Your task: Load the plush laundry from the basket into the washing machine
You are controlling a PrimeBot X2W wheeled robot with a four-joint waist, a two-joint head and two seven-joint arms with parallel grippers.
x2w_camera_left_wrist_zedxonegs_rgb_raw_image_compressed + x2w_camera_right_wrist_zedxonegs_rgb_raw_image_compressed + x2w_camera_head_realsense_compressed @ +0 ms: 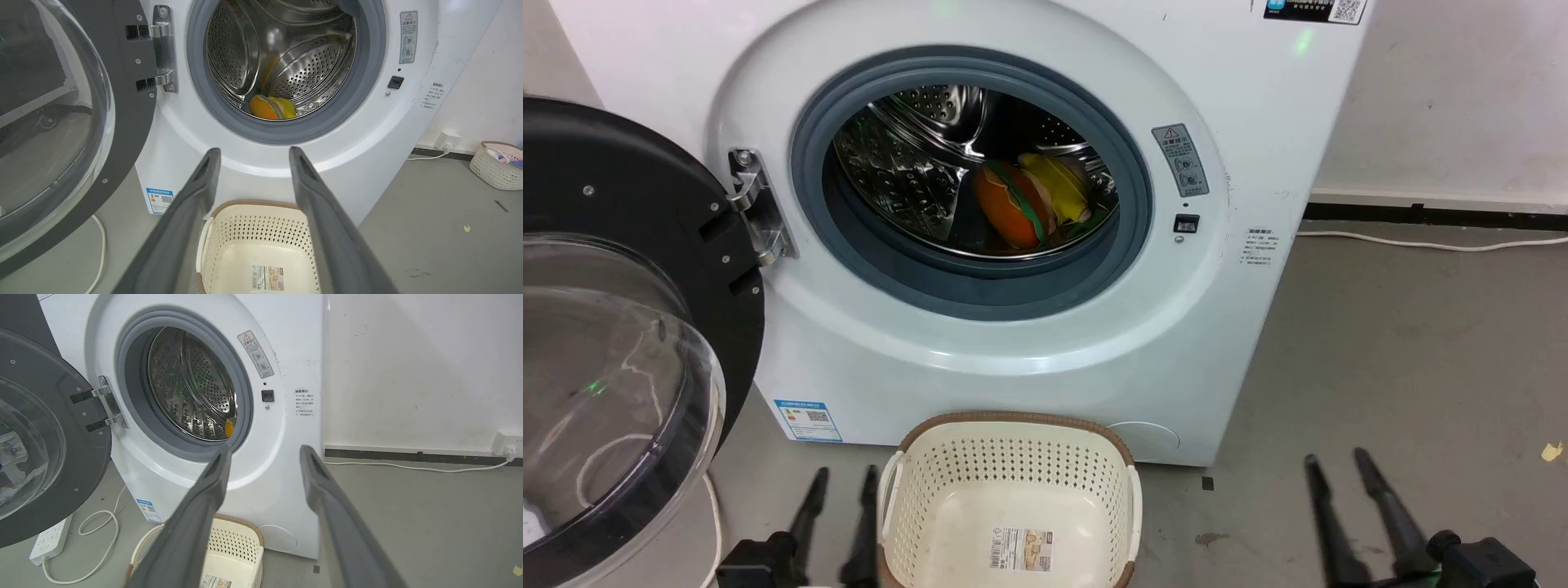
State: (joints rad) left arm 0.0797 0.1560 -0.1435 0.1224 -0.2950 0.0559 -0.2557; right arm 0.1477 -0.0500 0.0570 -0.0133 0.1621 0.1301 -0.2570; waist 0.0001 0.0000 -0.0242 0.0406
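You could see the plush laundry lying in the drum of the washing machine, whose door stood open. The basket sat before it. Your left gripper and right gripper had jaws spread, gripping nothing.

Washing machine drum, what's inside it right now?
The plush laundry lies low in the washing machine drum, green-edged orange base facing out, yellow body behind. The grey seal covers the drum's front floor, and the toy's far side is hidden.
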